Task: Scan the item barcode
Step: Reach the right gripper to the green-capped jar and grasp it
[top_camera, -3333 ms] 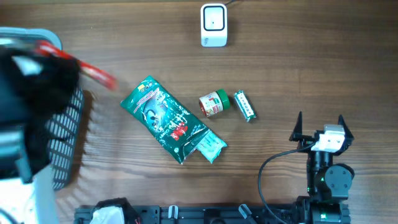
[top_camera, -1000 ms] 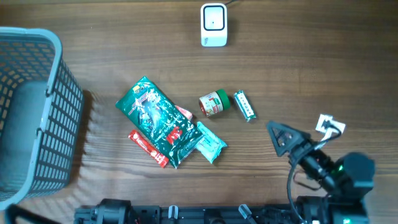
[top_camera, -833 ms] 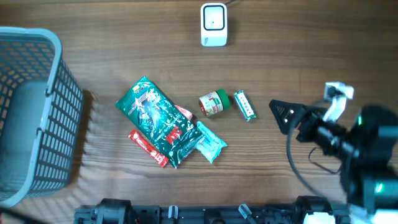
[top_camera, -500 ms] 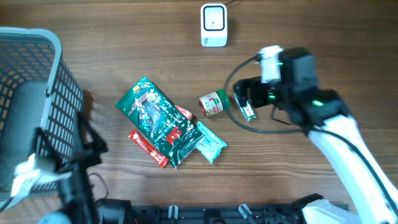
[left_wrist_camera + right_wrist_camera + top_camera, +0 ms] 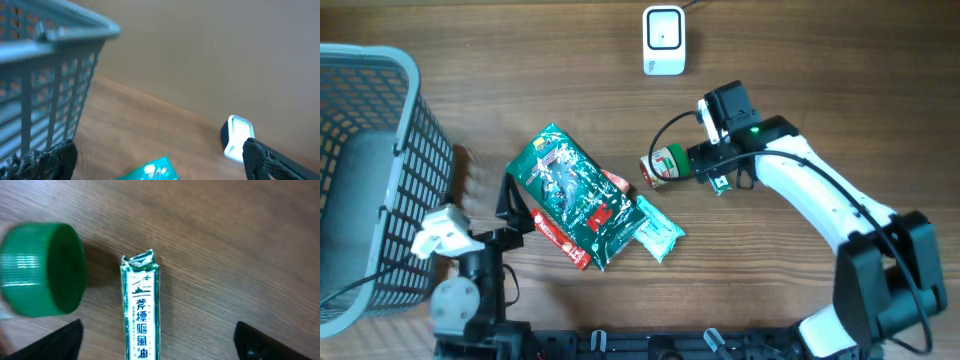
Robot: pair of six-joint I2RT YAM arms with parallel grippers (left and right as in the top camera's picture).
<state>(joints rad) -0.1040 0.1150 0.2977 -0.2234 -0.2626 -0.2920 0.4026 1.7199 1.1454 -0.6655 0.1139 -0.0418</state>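
Observation:
The white barcode scanner (image 5: 663,40) stands at the table's far edge. A small green-and-white box (image 5: 140,315) with Chinese print lies flat on the wood, next to a jar with a green lid (image 5: 42,270). My right gripper (image 5: 160,347) hangs open right over the box, one finger on each side and both clear of it. From overhead, the right gripper (image 5: 713,165) covers most of the box (image 5: 721,184). My left gripper (image 5: 508,218) is open and empty at the front left, facing a green pouch (image 5: 575,195).
A grey mesh basket (image 5: 380,170) fills the left side. A red bar (image 5: 557,235) and a teal packet (image 5: 658,232) stick out from under the pouch. In the left wrist view the basket (image 5: 50,75) is close on the left and the scanner (image 5: 237,137) far right.
My right arm has swung from the front right corner across to the small box and now hangs over it. The left arm has moved to the front left.

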